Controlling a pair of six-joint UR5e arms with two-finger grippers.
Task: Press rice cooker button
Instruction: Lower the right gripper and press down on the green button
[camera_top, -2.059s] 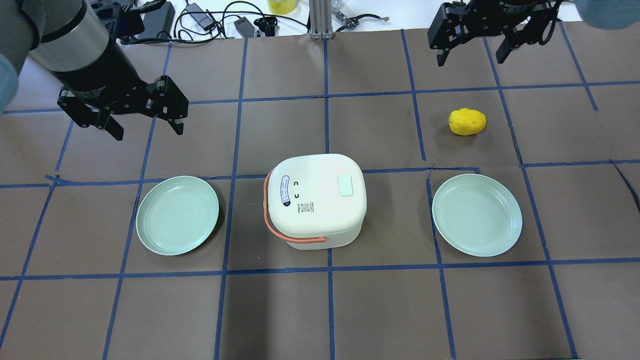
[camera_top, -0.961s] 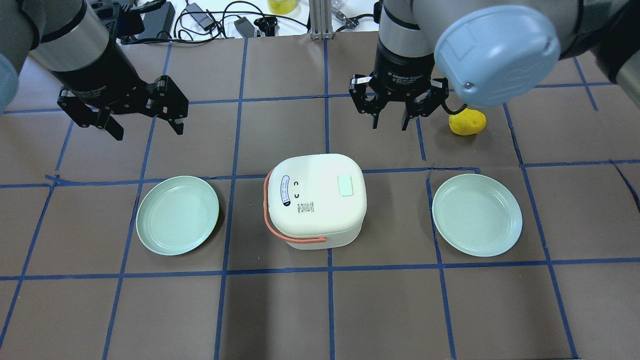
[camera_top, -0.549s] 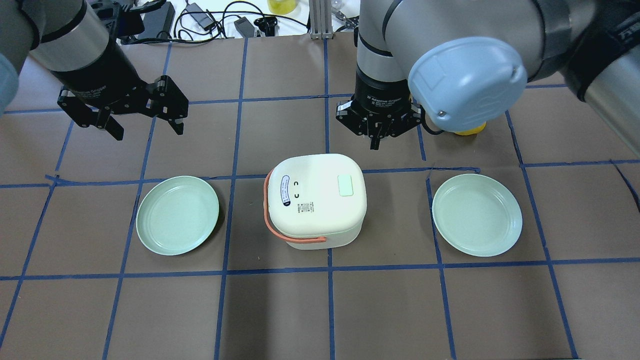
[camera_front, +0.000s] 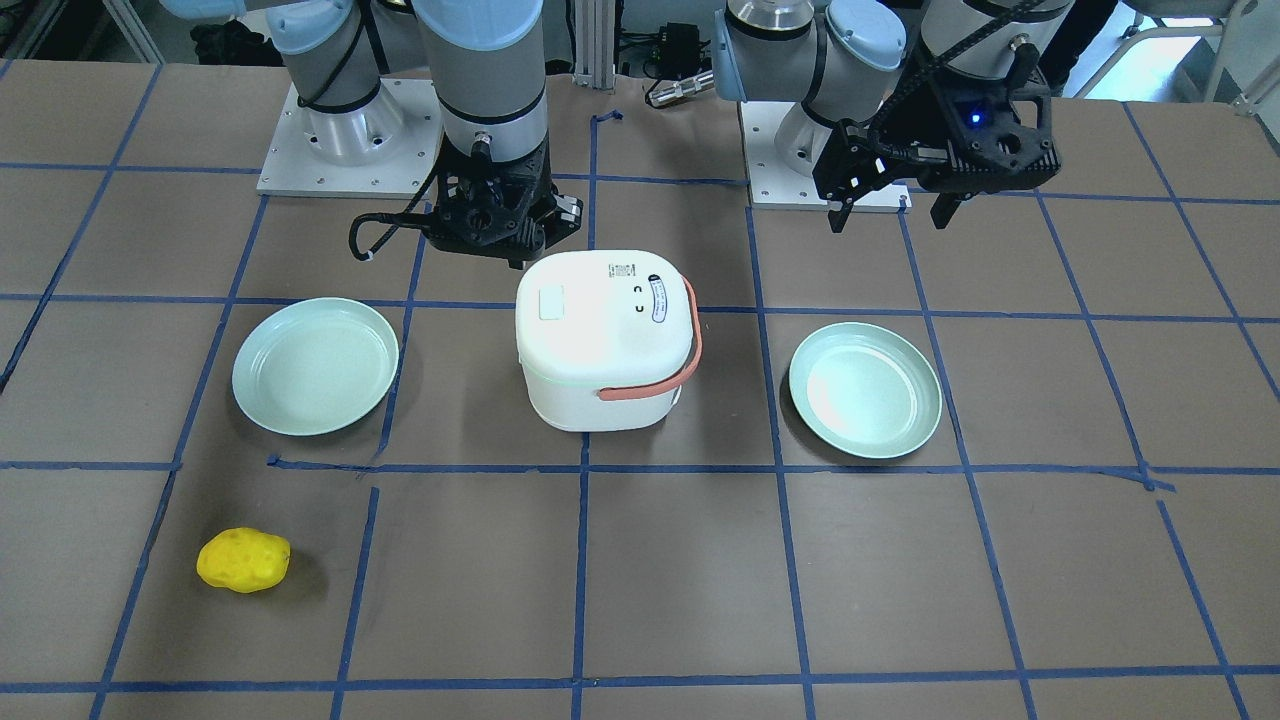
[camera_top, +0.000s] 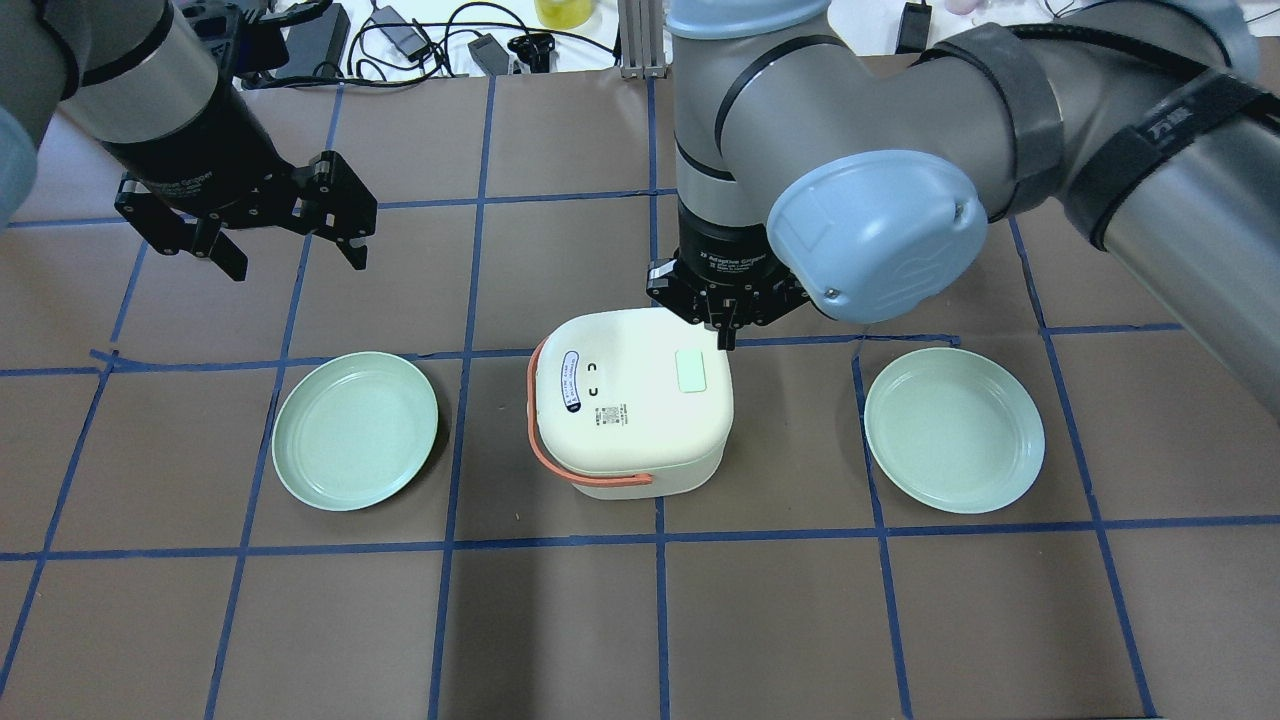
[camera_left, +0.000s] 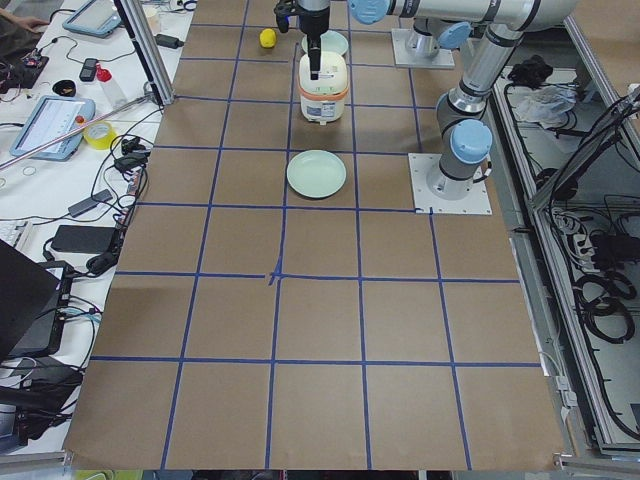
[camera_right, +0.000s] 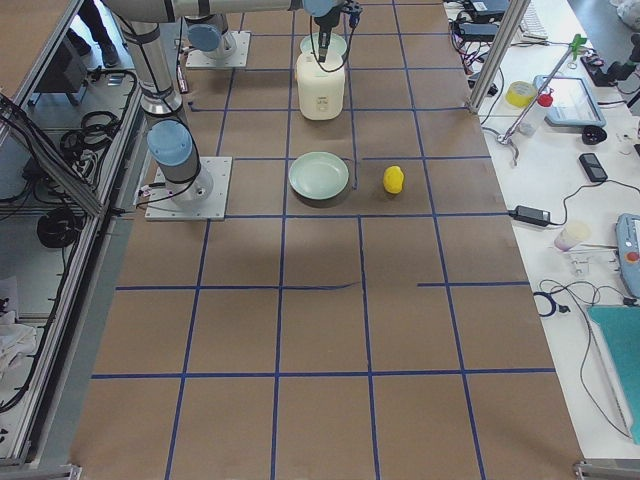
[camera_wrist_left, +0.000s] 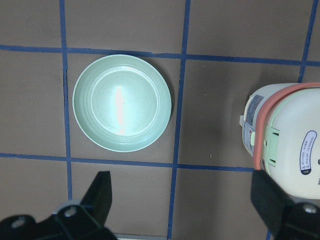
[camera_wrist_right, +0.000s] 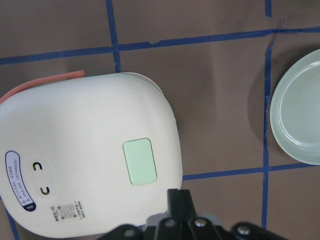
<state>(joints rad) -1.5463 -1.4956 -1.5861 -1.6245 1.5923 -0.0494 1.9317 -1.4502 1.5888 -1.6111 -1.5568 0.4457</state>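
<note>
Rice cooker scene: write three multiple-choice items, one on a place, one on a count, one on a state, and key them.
1. The yellow object lies: A) on a plate B) on the cooker lid C) on the bare table.
2. Green plates on the table: A) one B) two C) three.
3. The right gripper at the rice cooker is: A) shut, empty B) wide open C) shut on a plate.

C, it sits on the brown surface, apart from both plates.
B, one plate lies at each side of the cooker.
A, its fingers meet with nothing between them.
</note>
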